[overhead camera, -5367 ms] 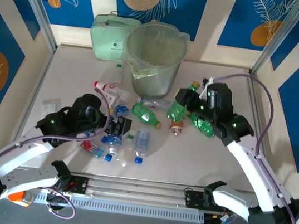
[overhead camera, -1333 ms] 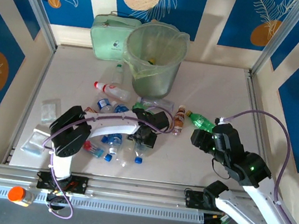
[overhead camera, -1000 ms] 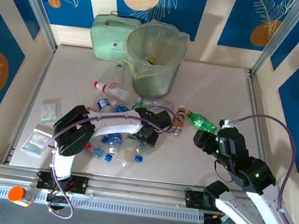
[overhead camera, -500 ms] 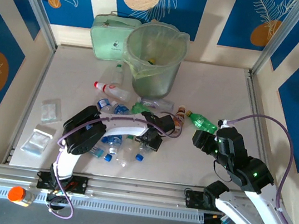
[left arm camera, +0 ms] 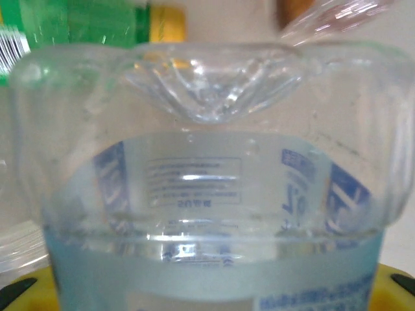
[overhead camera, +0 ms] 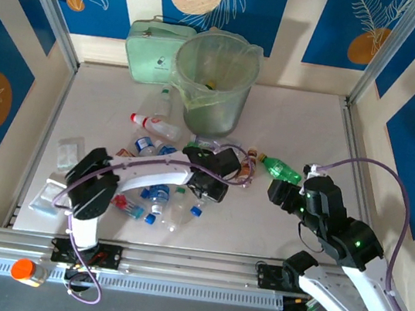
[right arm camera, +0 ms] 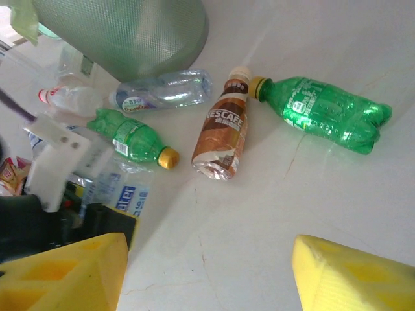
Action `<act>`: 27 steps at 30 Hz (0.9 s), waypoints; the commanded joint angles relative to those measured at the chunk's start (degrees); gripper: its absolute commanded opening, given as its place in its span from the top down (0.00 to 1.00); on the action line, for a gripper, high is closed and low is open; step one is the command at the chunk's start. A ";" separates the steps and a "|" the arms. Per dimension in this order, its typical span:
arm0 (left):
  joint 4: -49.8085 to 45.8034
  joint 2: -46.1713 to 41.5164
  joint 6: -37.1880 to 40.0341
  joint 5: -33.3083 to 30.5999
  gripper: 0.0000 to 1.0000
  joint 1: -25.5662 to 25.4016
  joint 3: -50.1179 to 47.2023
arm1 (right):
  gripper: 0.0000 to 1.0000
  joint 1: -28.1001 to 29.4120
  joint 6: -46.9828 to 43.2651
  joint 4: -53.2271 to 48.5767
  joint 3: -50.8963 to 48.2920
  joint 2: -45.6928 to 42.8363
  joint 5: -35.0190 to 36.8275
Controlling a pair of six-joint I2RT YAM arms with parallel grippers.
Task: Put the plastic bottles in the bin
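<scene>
Fingers of the left arm [left arm camera: 16,295] have just narrowed onto a clear blue-labelled bottle [left arm camera: 207,214] at frame centre, readying it for the bin [overhead camera: 223,103]; fingers of the right arm [right arm camera: 65,272] hang wide, empty.

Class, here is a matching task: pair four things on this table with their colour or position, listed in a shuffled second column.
1. bin
2. Nescafe bottle
3. zipped case
4. large green bottle

A. pale green, rectangular
B. brown, white cap
C. yellow cap, lying right of the brown one
D. upright, tall, translucent grey

Pairs: 1-D, 2-B, 3-A, 4-C
</scene>
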 commanded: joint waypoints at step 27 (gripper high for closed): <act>9.65 0.66 27.11 3.22 0.63 18.51 44.32 | 0.32 -0.29 -6.72 3.12 3.14 0.51 -4.37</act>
